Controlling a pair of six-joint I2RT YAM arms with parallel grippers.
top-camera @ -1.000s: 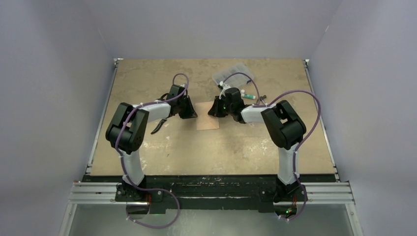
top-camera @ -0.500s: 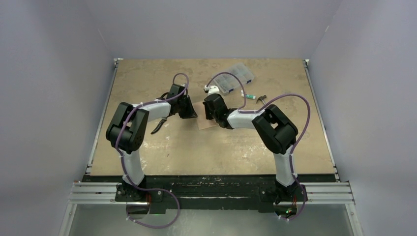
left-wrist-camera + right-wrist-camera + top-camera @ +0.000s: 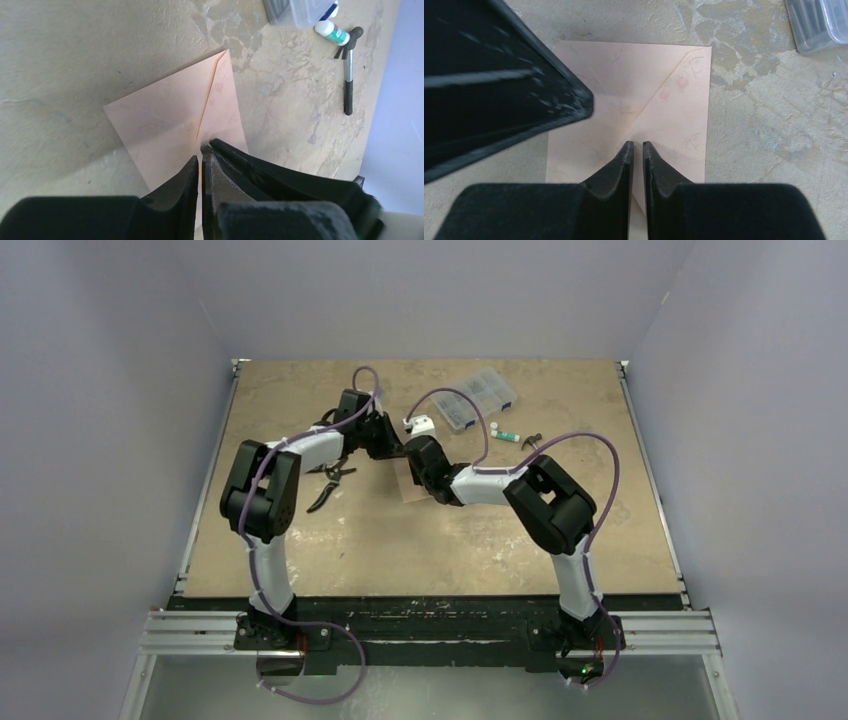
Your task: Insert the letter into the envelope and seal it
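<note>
Two grippers are converging on the closed envelope (image 3: 170,115): right gripper (image 3: 637,145) swinging in leftward, left gripper (image 3: 201,157) edging farther, both pressed together, probably pressing it sealed

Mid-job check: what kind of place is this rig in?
Probably a lab test cell: plain pale walls box in a worn tan table, a metal mounting rail runs along its near edge, and a clear parts box sits at the back.
</note>
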